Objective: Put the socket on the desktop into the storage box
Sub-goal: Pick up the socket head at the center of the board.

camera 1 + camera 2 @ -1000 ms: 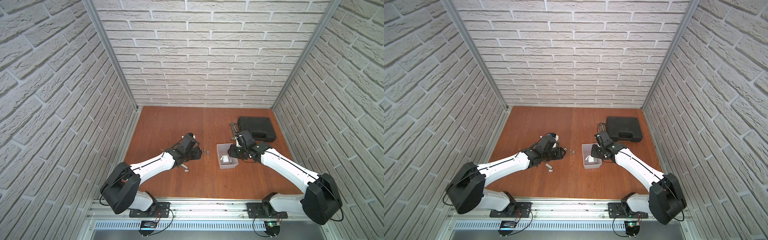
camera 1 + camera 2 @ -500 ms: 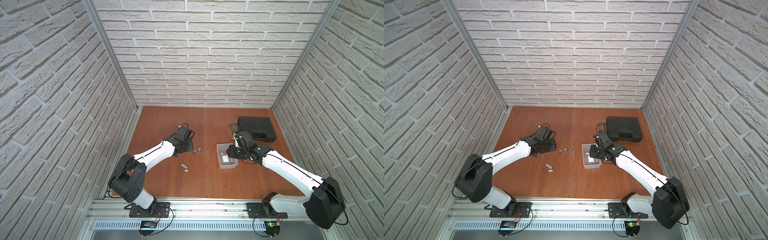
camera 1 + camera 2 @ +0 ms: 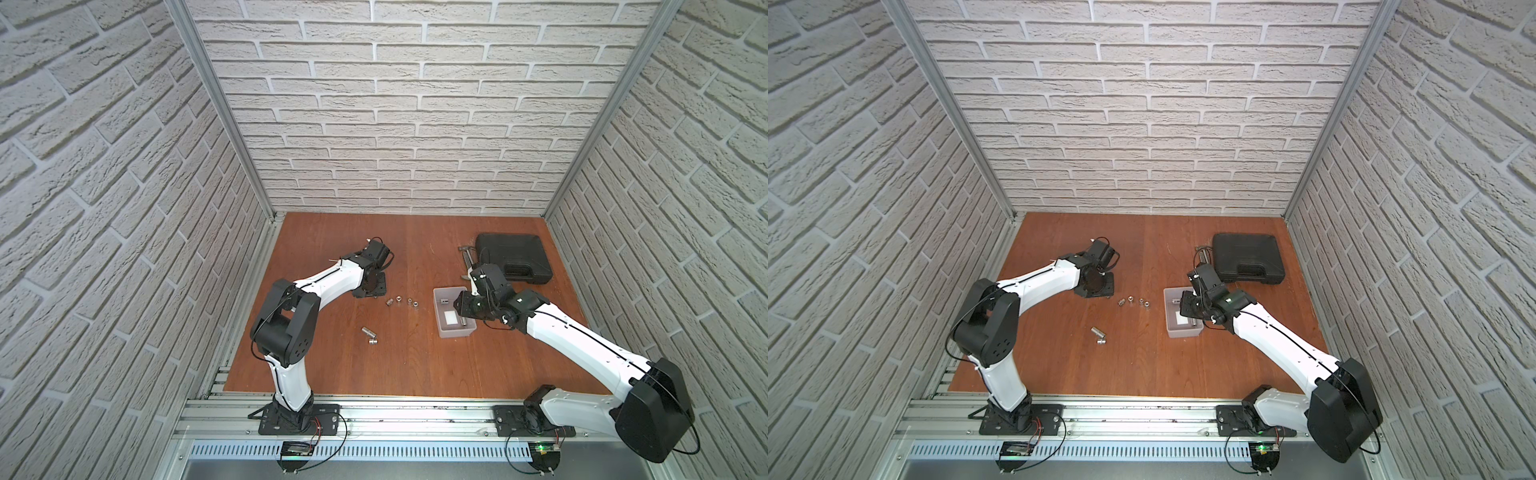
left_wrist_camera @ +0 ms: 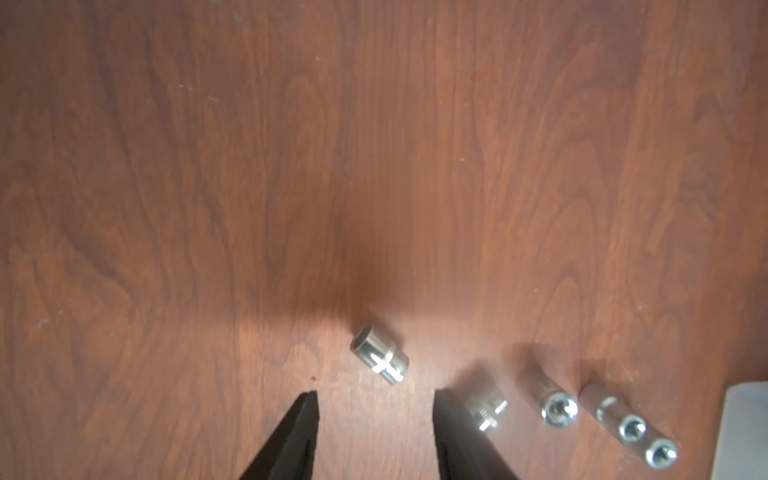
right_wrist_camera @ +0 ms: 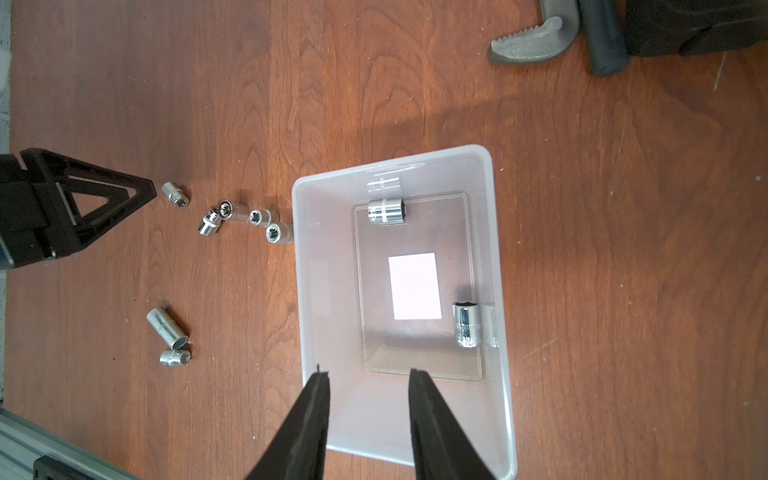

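Note:
Several small chrome sockets lie on the reddish wood desktop: a loose row and a pair nearer the front. My left gripper hangs open just left of the row. One socket lies on its side just beyond its fingertips, and another lies against the outside of one finger. The translucent storage box holds two sockets beside a white patch. My right gripper is open above the box's near end, with nothing between its fingers.
A black hard tool case sits at the back right. A grey pipe wrench lies beside it, just behind the box. Brick walls close the desktop on three sides, and an aluminium rail runs along the front.
My left gripper has pulled back to the left, uncovering the row of sockets, and its jaws have widened a little. The right gripper has stayed over the box with its jaws slightly narrower.

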Tool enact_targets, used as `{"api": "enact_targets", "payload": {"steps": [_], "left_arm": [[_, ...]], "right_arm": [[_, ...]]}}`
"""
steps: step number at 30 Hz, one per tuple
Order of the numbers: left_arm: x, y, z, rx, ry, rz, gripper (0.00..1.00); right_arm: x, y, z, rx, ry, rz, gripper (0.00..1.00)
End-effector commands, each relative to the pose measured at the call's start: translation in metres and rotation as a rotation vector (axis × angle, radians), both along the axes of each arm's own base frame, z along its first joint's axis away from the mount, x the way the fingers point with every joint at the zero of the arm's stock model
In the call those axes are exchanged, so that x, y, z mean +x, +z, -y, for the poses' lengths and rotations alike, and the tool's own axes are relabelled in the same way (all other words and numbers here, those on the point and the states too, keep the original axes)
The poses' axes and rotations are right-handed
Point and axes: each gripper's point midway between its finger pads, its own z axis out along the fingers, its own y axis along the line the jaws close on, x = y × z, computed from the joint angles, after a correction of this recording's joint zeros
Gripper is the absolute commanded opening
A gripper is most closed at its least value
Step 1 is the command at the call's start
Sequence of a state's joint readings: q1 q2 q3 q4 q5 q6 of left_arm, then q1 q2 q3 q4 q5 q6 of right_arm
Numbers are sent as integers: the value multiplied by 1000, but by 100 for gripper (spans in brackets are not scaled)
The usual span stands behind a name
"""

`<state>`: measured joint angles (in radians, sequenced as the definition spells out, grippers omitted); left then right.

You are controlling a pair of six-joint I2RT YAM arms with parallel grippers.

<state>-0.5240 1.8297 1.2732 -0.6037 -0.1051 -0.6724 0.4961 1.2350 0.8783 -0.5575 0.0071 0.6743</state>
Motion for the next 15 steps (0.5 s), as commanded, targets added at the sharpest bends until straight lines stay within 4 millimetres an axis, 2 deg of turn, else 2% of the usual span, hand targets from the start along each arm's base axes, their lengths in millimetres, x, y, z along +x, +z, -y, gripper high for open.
{"api": "enact_targets", "payload": {"steps": [1, 15], "left_arm": [[-1, -8, -5, 40, -34, -48, 52], [1, -25, -3, -30, -47, -91, 51]], "right_arm": [[1, 6, 0, 4, -3, 38, 37], [1, 5, 0, -1, -7, 34, 36]]}}
